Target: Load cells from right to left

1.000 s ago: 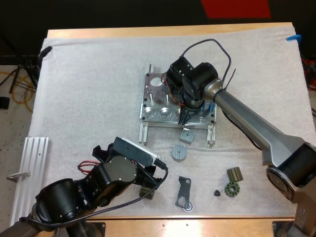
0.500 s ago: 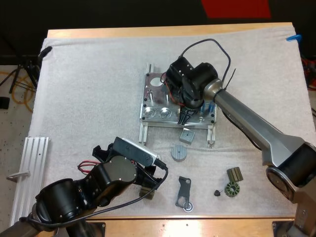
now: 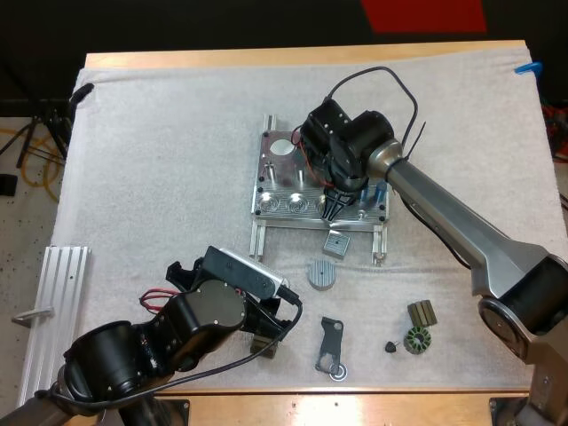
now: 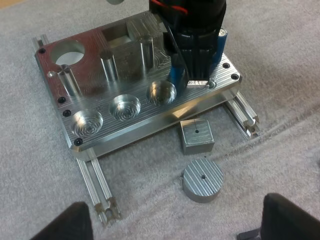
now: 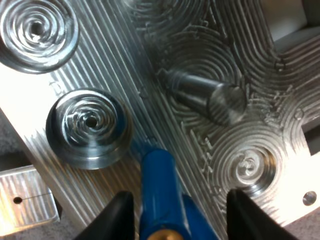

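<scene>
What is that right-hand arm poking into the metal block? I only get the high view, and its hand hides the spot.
Observer: A blue cylinder, between the right gripper's open fingers.
Operator: Where is it?
Observer: Its tip is at the fixture, right beside an empty round pocket.
Operator: And the other hand?
Observer: The left gripper is open, its fingers wide apart.

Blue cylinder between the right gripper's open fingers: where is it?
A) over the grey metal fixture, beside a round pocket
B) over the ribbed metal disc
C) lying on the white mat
A: the right wrist view shows the blue cylinder in the right gripper, above the grey metal fixture, its tip beside a round pocket.
</scene>
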`<state>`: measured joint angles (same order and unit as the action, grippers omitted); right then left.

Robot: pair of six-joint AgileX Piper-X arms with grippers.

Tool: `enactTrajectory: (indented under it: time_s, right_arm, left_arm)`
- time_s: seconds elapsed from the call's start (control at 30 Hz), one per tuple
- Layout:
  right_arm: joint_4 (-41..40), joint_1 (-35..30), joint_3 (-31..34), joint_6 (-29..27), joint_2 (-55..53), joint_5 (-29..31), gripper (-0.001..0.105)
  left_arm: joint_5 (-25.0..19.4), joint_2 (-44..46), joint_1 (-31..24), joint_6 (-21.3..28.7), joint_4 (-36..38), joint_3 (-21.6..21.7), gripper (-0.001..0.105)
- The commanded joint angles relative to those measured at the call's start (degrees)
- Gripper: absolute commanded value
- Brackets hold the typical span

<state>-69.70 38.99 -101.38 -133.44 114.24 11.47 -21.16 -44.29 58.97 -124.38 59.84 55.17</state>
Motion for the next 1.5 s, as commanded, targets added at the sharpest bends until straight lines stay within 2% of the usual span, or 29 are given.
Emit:
enactTrajectory:
  time_s: [0.0,0.3,0.7,1.13,1.47]
  right_arm:
    - [0.6,-0.1,-0.1,0.5,-0.6,0.0,0.043]
    - [3.1,0.0,-0.3,1.7,-3.2,-2.1,0.043]
    - [3.7,0.0,-0.3,1.7,-4.5,2.9,0.043]
    - [6.7,-0.1,5.9,0.8,-4.3,4.6,0.043]
    - [11.2,-0.1,6.9,-0.4,-4.3,4.6,0.043]
  left_arm:
    - [-1.4,0.3,0.2,0.0,0.2,0.2,0.068]
    - [-1.4,0.3,0.2,0.0,0.2,0.2,0.068]
    - [-1.4,0.3,0.2,0.0,0.2,0.2,0.068]
    - [-1.4,0.3,0.2,0.0,0.2,0.2,0.068]
    - [-1.4,0.3,0.2,0.0,0.2,0.2,0.068]
